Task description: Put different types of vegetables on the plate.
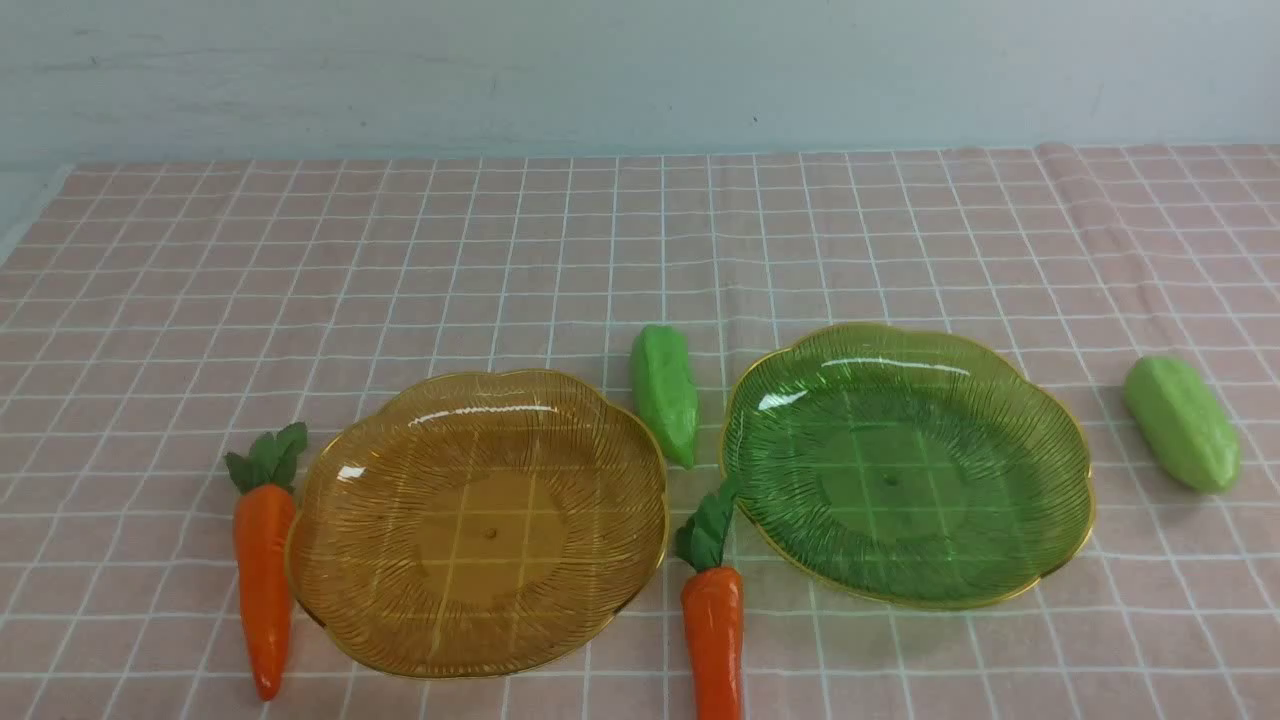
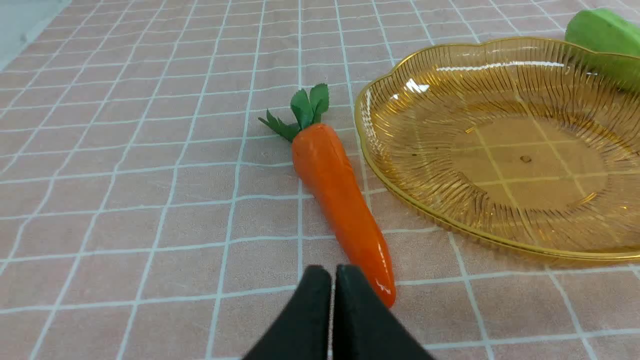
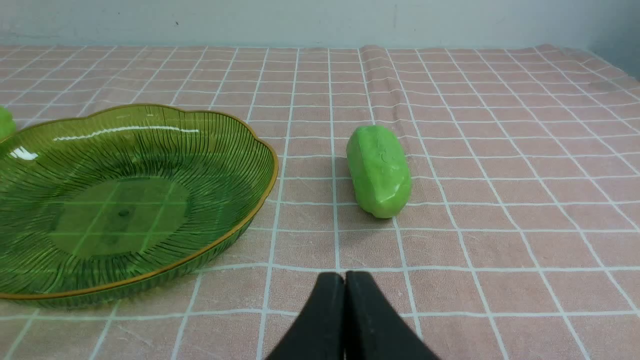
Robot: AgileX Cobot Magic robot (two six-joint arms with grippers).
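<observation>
Two plates lie on the checked cloth: an amber plate point(image 1: 480, 520) point(image 2: 500, 145) on the left and a green plate point(image 1: 905, 465) point(image 3: 120, 200) on the right, both with nothing in them. One carrot point(image 1: 263, 570) point(image 2: 340, 200) lies left of the amber plate. A second carrot point(image 1: 712, 620) lies between the plates at the near edge. A green gourd point(image 1: 665, 393) point(image 2: 602, 37) rests between the plates farther back. Another gourd point(image 1: 1182, 423) point(image 3: 379, 170) lies right of the green plate. My left gripper point(image 2: 333, 272) is shut, just short of the carrot's tip. My right gripper point(image 3: 345, 280) is shut, short of the gourd. Neither arm shows in the front view.
The pink checked cloth point(image 1: 640, 250) covers the table up to a pale wall point(image 1: 640, 70). A raised fold in the cloth point(image 3: 380, 75) runs back behind the right gourd. The table's left edge point(image 1: 20, 215) shows at the far left.
</observation>
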